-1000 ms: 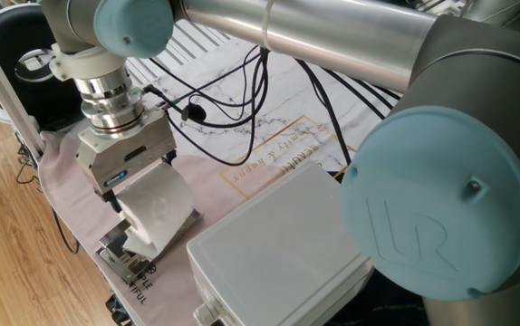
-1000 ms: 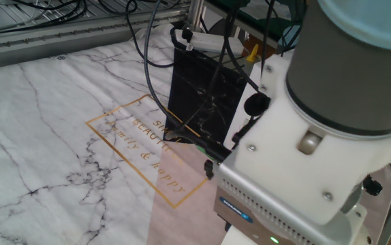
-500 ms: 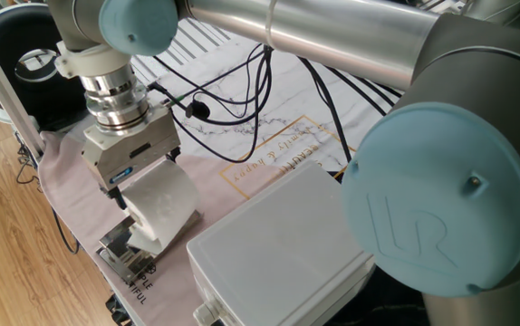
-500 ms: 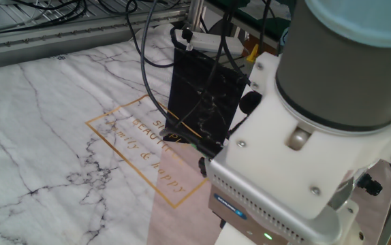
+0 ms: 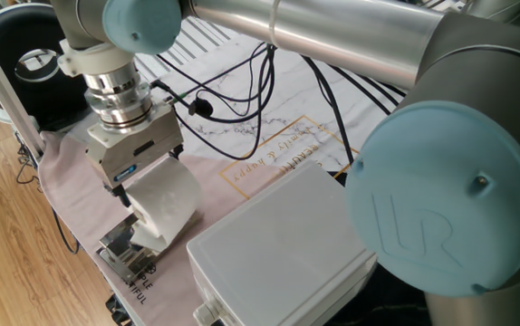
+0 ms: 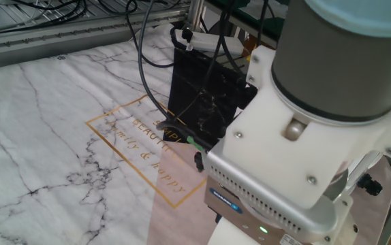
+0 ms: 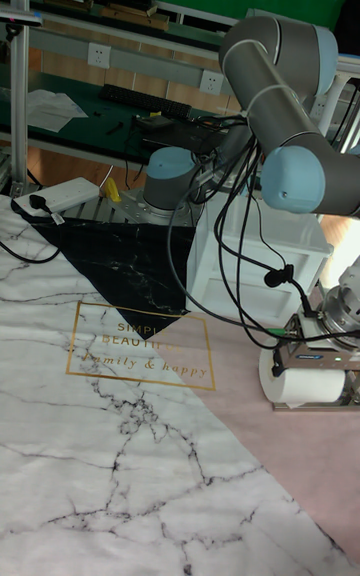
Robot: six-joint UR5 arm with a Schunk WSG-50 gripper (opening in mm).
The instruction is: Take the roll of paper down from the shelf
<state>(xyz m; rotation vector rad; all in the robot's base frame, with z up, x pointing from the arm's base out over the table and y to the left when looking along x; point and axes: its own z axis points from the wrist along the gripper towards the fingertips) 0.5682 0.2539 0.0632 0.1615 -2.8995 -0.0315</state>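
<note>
From the one fixed view, nearest you the chrome shelf [image 5: 126, 252] sits at the table's front corner on the pink cloth [image 5: 65, 177], just beside the big white plastic box [image 5: 278, 249]. The roll of paper [image 5: 163, 201] appears lifted, its lower edge still close over the shelf's rails; whether it touches them you cannot tell. The gripper [image 5: 148, 188] pinches the roll, one finger on each side. Your judgement: the grasp is done and the roll is being moved sideways; clearing the shelf and setting the roll down on the table remain.

Against the frame one second ago, the gripper and roll have shifted slightly toward the box; the shelf has not moved. In the tall fixed view the roll [image 7: 312, 386] hangs under the gripper [image 7: 308, 368], with the gold-lettered marble mat [image 7: 140, 351] farther off.
</note>
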